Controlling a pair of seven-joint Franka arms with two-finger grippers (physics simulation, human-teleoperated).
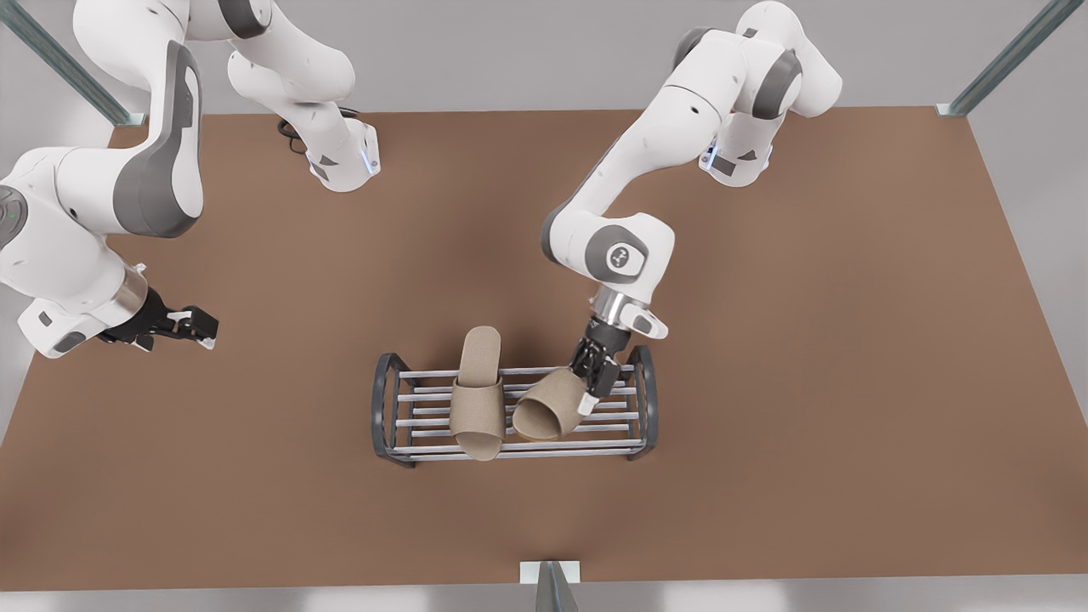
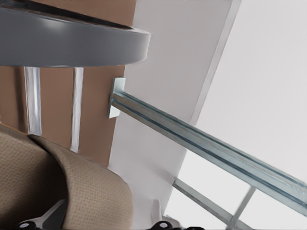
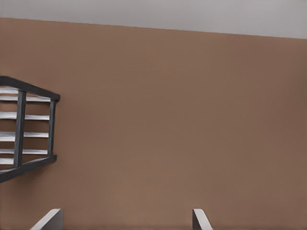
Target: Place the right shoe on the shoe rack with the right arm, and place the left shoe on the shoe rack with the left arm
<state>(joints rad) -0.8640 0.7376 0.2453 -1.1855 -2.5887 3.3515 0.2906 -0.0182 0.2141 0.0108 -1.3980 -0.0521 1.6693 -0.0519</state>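
Your left gripper is clamped on the beige left shoe, tilted over the grey-framed shoe rack. Your right gripper, fingers apart, waits well apart. Right shoe lies on the bars.

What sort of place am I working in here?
Probably a simulated test bench: bare brown table framed by aluminium rails, one shoe rack. Left gripper holds a slipper at the rack; right gripper waits aside.

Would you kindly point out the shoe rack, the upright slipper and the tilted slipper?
Shoe rack (image 1: pixel 387 408): front view, dark end frame.
Upright slipper (image 1: pixel 476 406): front view, strap.
Tilted slipper (image 1: pixel 544 406): front view, strap.
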